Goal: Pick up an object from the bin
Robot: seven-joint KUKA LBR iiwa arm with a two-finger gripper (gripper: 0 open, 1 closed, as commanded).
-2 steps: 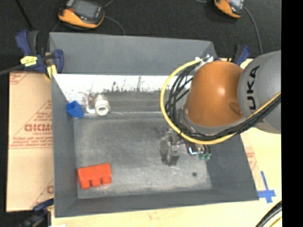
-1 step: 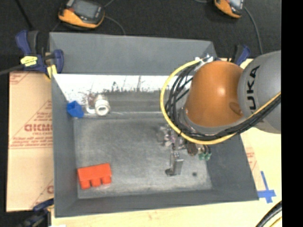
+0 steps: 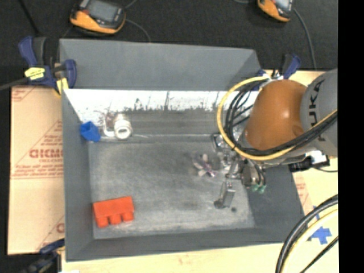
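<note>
Gripper (image 3: 226, 197) sits low over the bin (image 3: 170, 61) floor, toward 4 o'clock of the floor. Whether it is released or clenched cannot be told. Nearest item: a small pale pinkish scrap (image 3: 203, 165), just beside the gripper at its 10 o'clock; its long axis and heading are too small to read. Well apart: a blue block (image 3: 89, 131) and a white roll (image 3: 122, 129) at 10 o'clock, and a red block (image 3: 113, 211) between 8 and 9 o'clock with its long axis running 9 to 3. Nothing lies between the gripper and the scrap.
</note>
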